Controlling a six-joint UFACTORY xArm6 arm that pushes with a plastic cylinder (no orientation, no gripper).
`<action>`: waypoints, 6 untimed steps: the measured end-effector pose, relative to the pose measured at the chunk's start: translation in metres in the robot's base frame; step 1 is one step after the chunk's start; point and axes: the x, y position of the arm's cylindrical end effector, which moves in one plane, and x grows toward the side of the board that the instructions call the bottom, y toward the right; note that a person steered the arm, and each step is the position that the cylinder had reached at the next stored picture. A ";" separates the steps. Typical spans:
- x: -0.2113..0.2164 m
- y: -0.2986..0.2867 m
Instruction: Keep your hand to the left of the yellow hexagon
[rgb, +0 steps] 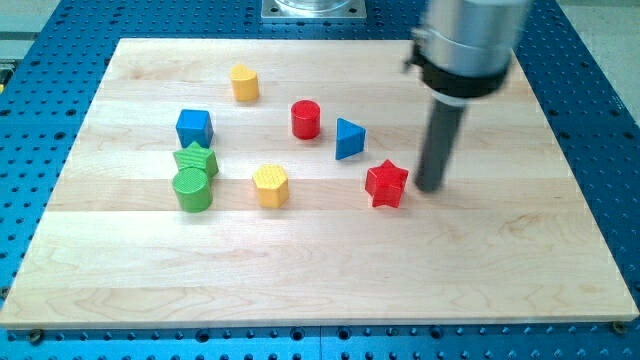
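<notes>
Robotics laboratory bench: a pale wooden board (330, 270) rests on a blue perforated mounting plate (600, 120) (regular grid of holes), with a metal arm base (314, 9) at the view's top

A smooth silver-grey cylinder, blurred, with a black collar ringing its lower edge and a small dark lug at the collar's 9 o'clock side. Below it a straight dark grey rod ends in my tip (429, 188), blunt and plain.
</notes>
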 end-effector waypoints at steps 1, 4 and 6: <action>0.073 -0.012; 0.029 -0.233; -0.006 -0.243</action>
